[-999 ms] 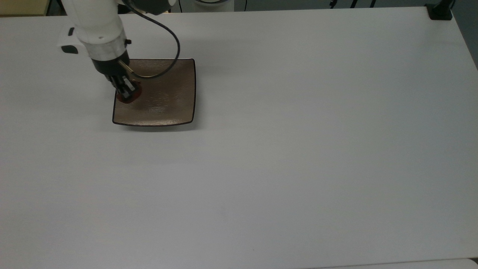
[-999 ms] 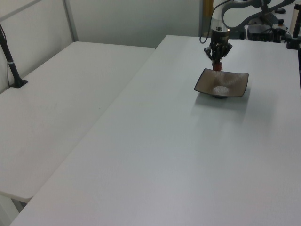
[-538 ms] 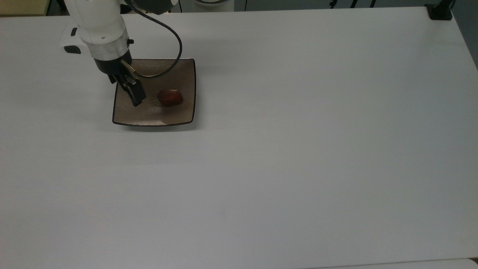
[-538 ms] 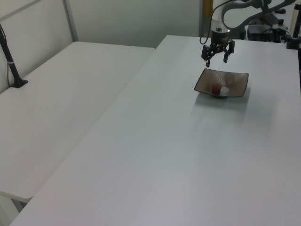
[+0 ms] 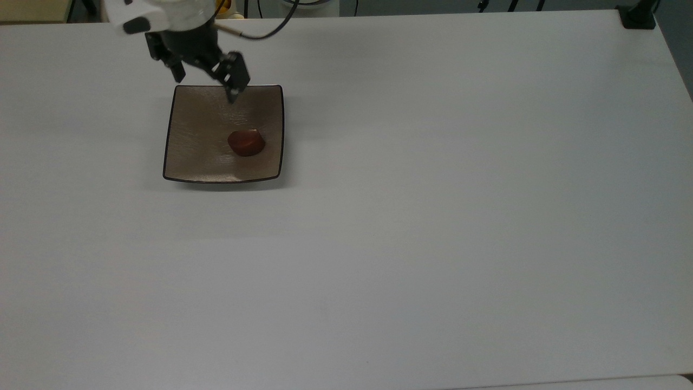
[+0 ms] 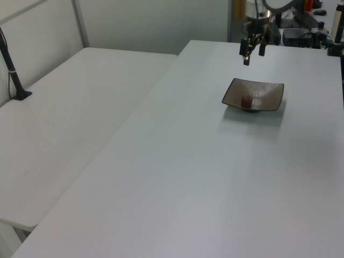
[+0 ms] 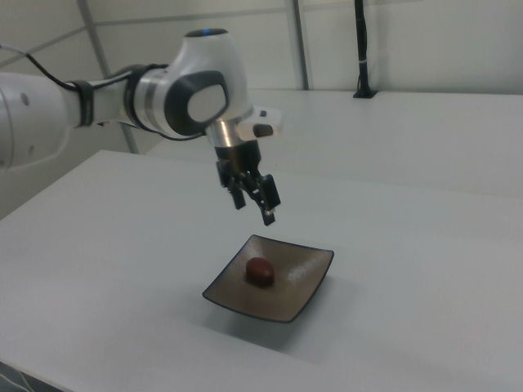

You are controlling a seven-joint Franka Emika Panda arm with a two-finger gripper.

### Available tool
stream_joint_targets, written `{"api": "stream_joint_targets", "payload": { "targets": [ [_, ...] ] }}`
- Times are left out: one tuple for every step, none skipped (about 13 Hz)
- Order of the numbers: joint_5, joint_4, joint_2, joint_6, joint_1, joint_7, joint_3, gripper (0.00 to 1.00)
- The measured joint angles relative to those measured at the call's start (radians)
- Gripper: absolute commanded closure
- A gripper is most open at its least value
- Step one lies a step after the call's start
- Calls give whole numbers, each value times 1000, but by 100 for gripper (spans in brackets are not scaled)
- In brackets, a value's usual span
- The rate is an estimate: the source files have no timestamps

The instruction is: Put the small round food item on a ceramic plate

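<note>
Fingers (image 7: 267, 198) are spread apart and empty, nothing between them. Gripper (image 5: 204, 67) hangs in the air above the far edge of the ceramic plate (image 5: 190, 157) in the top view; in the right view it is well clear of the plate (image 7: 306, 287), tilted, fingertips pointing down toward it. In the left view the gripper (image 6: 252, 49) sits above and behind the plate (image 6: 267, 98).

The small round food item (image 5: 246, 142) lies inside the plate, right of centre in the top view, touching the plate floor, apart from the rim. Same in the right view (image 7: 261, 271) and the left view (image 6: 246, 101). Placement looks done from here.

Handling, my read:
- Item looks light, smooth and glossy, so likely slippery between flat fingers. Rounded shape means it could roll on the shallow glazed plate if nudged.
- Firmness unknown from looks; I'd assume a hard or firm skin but squeeze gently.
- If a regrasp were needed: come straight down, fingers across its narrower width at mid-height, not on the tip.
- Plate is ceramic, so rigid, brittle, slick. Upturned corners give little lip. Avoid pressing fingertips on it.

Hard to make out:
- The item's dark tip and which way it points: can't resolve it.
- Whether the item rests stably or on a curved side.
- Upper arm (image 7: 122, 102) is cut off at the right view's left edge; in the top view the wrist is cropped at the top edge.
- Plate underside and foot are hidden against the desk (image 5: 433, 216).
</note>
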Motion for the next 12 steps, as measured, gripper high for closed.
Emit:
{"api": "stream_joint_targets", "payload": {
  "targets": [
    [0, -12, -32, -28, 21, -94, 0, 0],
    [0, -37, -66, -37, 44, -186, -1, 0],
    [0, -61, -99, -41, 72, -239, -1, 0],
    [1, -77, -123, -46, 101, -259, -2, 0],
    [8, -83, -139, -62, 130, -259, -2, 0],
    [23, -87, -147, -73, 151, -244, -2, 0],
    [33, -89, -149, -75, 166, -223, -2, 0],
    [35, -89, -149, -75, 174, -207, -2, 0],
    [36, -89, -149, -75, 182, -183, -2, 0],
    [36, -89, -149, -75, 185, -174, -2, 0],
    [36, -88, -149, -75, 189, -167, -2, 0],
    [36, -88, -149, -75, 190, -164, -2, 0]
  ]
}}
